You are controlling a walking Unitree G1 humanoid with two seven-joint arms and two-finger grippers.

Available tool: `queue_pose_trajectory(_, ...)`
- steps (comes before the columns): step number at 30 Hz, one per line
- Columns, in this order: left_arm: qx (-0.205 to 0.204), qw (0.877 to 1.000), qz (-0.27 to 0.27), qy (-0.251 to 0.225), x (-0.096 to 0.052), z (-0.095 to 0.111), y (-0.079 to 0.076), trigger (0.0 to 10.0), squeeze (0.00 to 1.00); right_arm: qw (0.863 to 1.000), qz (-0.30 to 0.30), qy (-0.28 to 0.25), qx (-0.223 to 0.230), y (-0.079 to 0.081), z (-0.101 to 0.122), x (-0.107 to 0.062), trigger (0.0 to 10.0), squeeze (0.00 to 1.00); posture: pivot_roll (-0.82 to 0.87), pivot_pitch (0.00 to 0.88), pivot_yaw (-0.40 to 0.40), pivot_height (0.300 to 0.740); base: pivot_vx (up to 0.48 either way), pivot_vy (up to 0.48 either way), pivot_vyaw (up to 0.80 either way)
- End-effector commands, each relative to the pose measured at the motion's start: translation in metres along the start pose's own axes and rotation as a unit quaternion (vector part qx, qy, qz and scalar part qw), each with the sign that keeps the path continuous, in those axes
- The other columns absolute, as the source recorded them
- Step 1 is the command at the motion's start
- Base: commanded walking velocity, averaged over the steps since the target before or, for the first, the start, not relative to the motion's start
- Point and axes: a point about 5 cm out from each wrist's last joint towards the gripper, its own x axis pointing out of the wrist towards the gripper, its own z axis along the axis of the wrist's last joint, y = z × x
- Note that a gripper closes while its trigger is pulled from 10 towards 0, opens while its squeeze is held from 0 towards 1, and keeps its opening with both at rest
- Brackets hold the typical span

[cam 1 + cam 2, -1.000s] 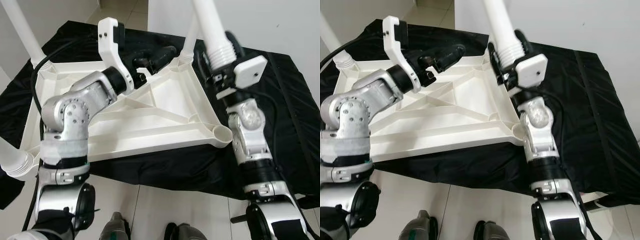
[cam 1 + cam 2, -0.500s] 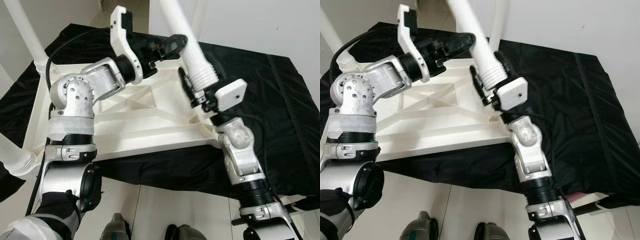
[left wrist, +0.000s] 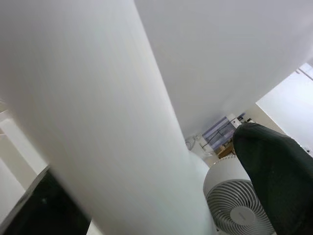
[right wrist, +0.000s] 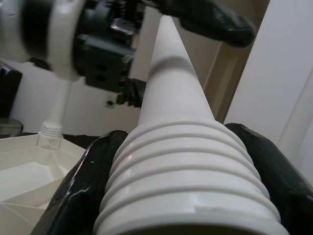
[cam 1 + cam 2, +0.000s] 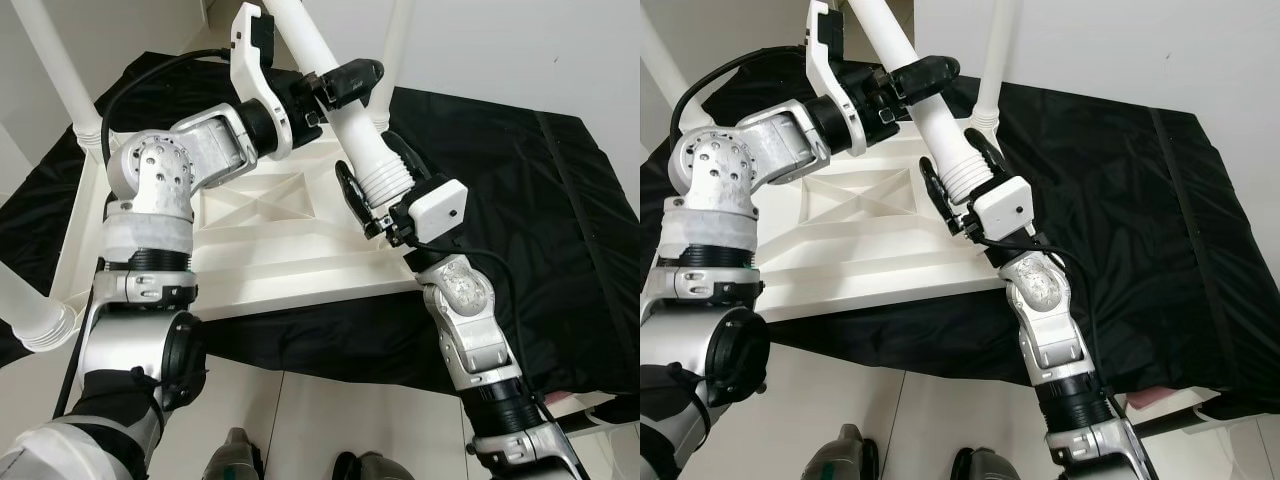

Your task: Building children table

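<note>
I have the table leg (image 5: 340,110) clamped in the right end effector, at its threaded end above the upturned tabletop (image 5: 250,235), the left (image 5: 335,85) open around it higher up.

Both arms are built of brushed silver segments joined by black ribbed collars. The left arm's rounded elbow housing (image 5: 152,180) carries a ring of small dark screw holes, and a black cable (image 5: 140,75) loops behind it. Each wrist bears a white plastic camera bracket (image 5: 250,55); the right one is a flat white block (image 5: 432,208). The fingers (image 5: 352,78) are glossy black, seemingly rubber-coated.
</note>
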Motion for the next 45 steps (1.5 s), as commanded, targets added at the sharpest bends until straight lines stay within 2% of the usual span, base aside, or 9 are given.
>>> queue_pose_trajectory(1,-0.002,0.999,-0.036,0.005,0.004,0.005,-0.004,10.0,0.00,1.000,0.018,0.002,-0.004,0.007,0.002,-0.002,10.0,0.00,0.10,0.047,-0.006,0.740,0.000,0.000,0.00)
queue_pose_trajectory(10,-0.028,0.999,0.018,-0.010,0.004,0.023,0.009,10.0,0.00,1.000,0.024,0.005,-0.005,0.012,0.002,-0.004,10.0,0.00,0.11,0.042,0.000,0.740,0.000,0.000,0.00)
queue_pose_trajectory(21,-0.042,0.996,0.073,-0.009,-0.002,0.032,0.026,10.0,0.00,1.000,0.024,0.006,-0.012,0.015,0.003,-0.004,10.0,0.00,0.11,0.036,0.009,0.740,0.000,0.000,0.00)
queue_pose_trajectory(22,-0.042,0.996,0.076,-0.009,-0.002,0.033,0.027,4.8,0.00,1.000,0.024,0.006,-0.013,0.015,0.003,-0.004,10.0,0.00,0.11,0.036,0.009,0.740,0.000,0.000,0.00)
queue_pose_trajectory(24,-0.043,0.996,0.080,-0.012,-0.002,0.033,0.028,4.8,0.00,1.000,0.024,0.006,-0.015,0.015,0.003,-0.003,10.0,0.00,0.11,0.036,0.011,0.740,0.000,0.000,0.00)
queue_pose_trajectory(25,-0.046,0.996,0.079,-0.015,-0.002,0.033,0.029,0.0,0.00,1.000,0.023,0.006,-0.015,0.015,0.002,-0.003,10.0,0.00,0.11,0.038,0.012,0.740,0.000,0.000,0.00)
queue_pose_trajectory(43,-0.086,0.994,0.061,-0.037,-0.001,0.040,0.027,0.0,0.00,0.999,-0.020,0.002,-0.033,0.011,0.001,-0.002,10.0,0.00,0.12,0.041,0.010,0.740,0.000,0.000,0.00)
queue_pose_trajectory(44,-0.086,0.994,0.063,-0.038,-0.002,0.040,0.027,0.0,0.00,0.999,-0.023,0.001,-0.031,0.011,0.001,-0.002,10.0,0.55,0.12,0.041,0.009,0.740,0.000,0.000,0.00)
queue_pose_trajectory(45,-0.085,0.994,0.064,-0.039,-0.002,0.040,0.028,0.0,0.00,0.999,-0.025,0.000,-0.029,0.012,0.001,-0.002,10.0,0.55,0.12,0.041,0.009,0.740,0.000,0.000,0.00)
